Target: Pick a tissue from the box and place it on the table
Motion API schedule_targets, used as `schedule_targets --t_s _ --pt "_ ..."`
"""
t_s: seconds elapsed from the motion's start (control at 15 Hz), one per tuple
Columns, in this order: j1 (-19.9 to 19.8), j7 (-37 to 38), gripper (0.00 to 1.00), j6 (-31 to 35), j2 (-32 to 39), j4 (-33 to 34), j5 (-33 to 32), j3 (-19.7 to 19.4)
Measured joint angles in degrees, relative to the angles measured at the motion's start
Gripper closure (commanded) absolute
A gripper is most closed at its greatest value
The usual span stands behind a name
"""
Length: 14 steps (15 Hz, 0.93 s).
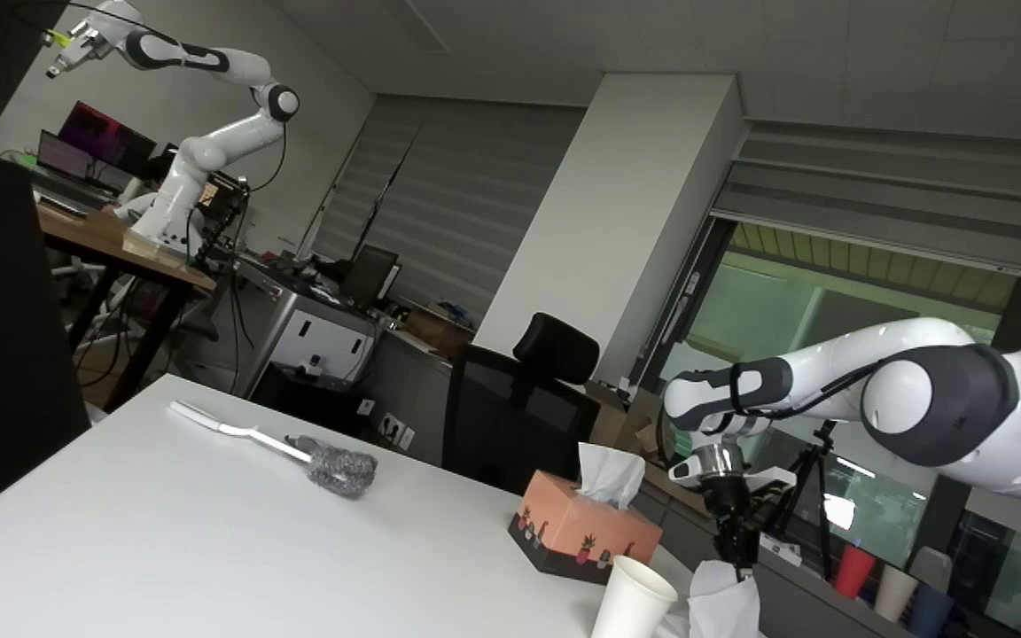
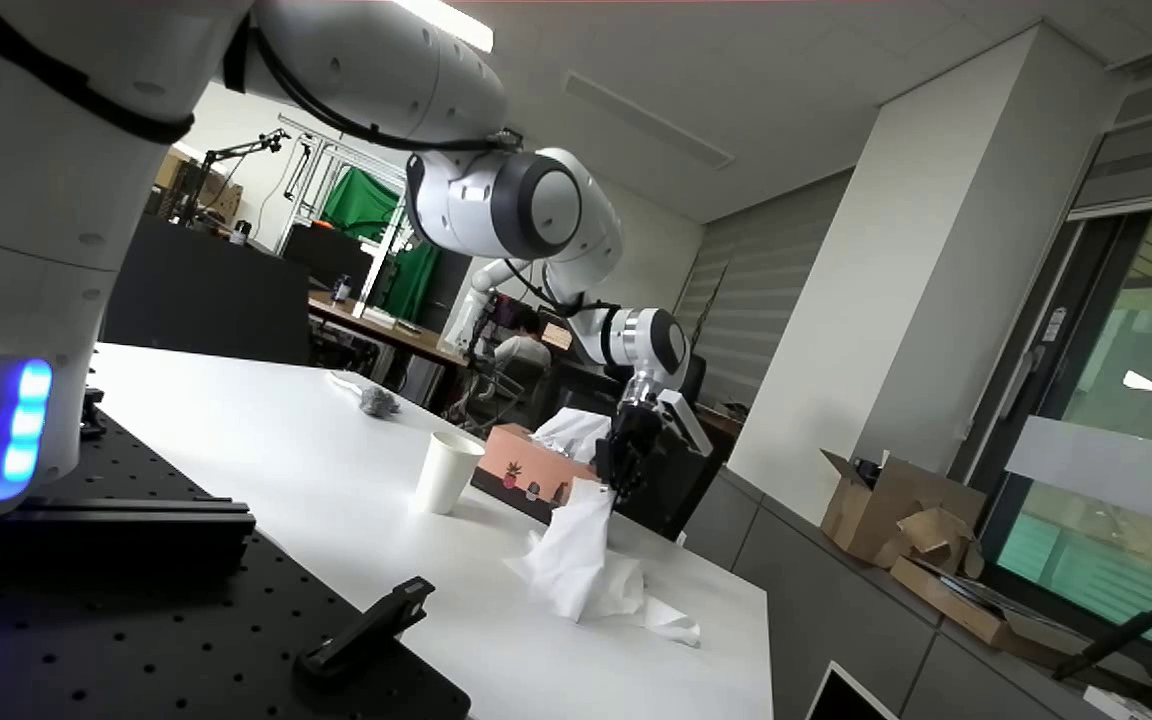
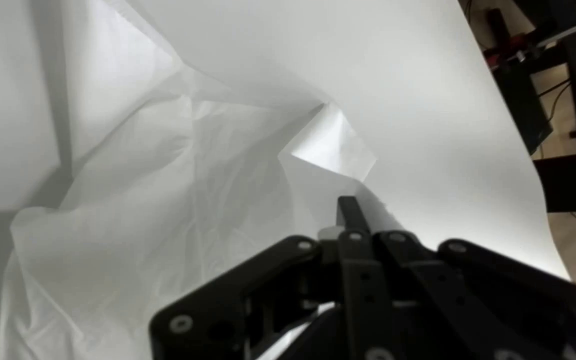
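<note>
The gripper (image 2: 610, 484) has its jaws closed on the tissue (image 2: 581, 562), whose lower folds rest on the table (image 2: 676, 690) near the box (image 2: 526, 465); best to lower gently (minding the cup (image 2: 448, 475)), then release fully and rise straight

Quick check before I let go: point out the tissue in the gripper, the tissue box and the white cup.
Held tissue (image 2: 581, 552), in an exterior view: middle of its hanging part.
Tissue box (image 1: 597, 530), in an exterior view: its printed long side.
White cup (image 2: 447, 477), in an exterior view: its outer wall.
</note>
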Motion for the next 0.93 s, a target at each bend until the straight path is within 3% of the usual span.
schedule_targets --t_s 0.07,0.4,0.73,0.93 --pt "-0.3 1.8 0.73 1.1 0.8 1.2 0.4 0.0" --pt "-1.0 8.7 0.4 8.6 3.6 6.5 0.0 -0.8" --pt "-0.8 13.6 0.06 21.7 3.7 6.8 -1.9 -3.3" --pt "-0.8 16.1 0.0 25.5 3.3 6.8 -2.4 -5.3"
